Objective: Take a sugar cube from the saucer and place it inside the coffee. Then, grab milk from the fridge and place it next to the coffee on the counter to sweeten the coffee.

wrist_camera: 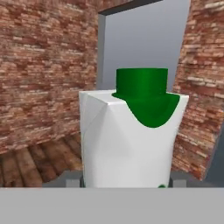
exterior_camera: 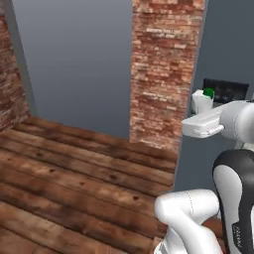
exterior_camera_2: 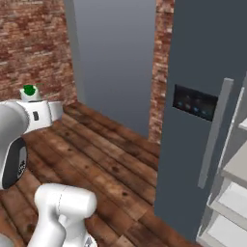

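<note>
White milk (wrist_camera: 127,140) carton with green cap is sitting upright between the claw (wrist_camera: 127,181) fingertips, claw pinching it at the base, carried in the air. Brick wall (wrist_camera: 39,74) and plank floor (exterior_camera: 74,178) are lying beyond, nothing blocking. Grey fridge (exterior_camera_2: 193,144) with dark panel and vertical handle is standing well apart, white shelves showing at its side.

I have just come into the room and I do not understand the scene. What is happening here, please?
The robot arm holds the milk, a white carton with a green cap, in its gripper. The carton stands upright between the fingers, lifted in the air above the wooden floor. The fridge is beside the robot, its door open and white shelves visible. In these views the milk has not been set down anywhere yet.
</note>
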Controlling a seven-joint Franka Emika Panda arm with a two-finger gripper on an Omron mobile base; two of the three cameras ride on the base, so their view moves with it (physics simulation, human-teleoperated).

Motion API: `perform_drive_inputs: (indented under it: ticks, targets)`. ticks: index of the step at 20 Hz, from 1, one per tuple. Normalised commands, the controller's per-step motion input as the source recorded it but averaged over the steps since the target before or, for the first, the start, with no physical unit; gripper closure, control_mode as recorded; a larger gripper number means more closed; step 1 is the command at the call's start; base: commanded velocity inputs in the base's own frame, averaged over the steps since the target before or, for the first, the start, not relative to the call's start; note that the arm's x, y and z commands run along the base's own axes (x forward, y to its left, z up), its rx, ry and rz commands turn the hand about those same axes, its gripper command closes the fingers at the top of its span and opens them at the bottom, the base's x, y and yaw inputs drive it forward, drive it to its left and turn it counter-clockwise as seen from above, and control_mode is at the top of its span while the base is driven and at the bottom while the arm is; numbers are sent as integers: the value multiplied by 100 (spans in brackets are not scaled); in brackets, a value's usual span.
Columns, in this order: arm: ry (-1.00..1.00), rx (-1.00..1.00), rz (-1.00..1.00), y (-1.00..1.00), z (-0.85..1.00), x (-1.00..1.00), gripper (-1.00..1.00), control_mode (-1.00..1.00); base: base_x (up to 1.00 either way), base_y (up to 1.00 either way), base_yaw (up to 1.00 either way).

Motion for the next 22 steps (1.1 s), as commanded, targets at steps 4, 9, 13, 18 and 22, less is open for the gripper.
perform_drive_inputs:
  ticks: [4,9,13,18,22]
  targets:
    - [0,0,0,0,0,0,100,100,-39,54,76]
    - [0,0,0,0,0,0,100,100,-34,37,76]
    - [0,0,0,0,0,0,100,100,-20,83,69]
    - [0,0,0,0,0,0,100,100,25,34,58]
    - [0,0,0,0,0,0,100,100,39,-2,56]
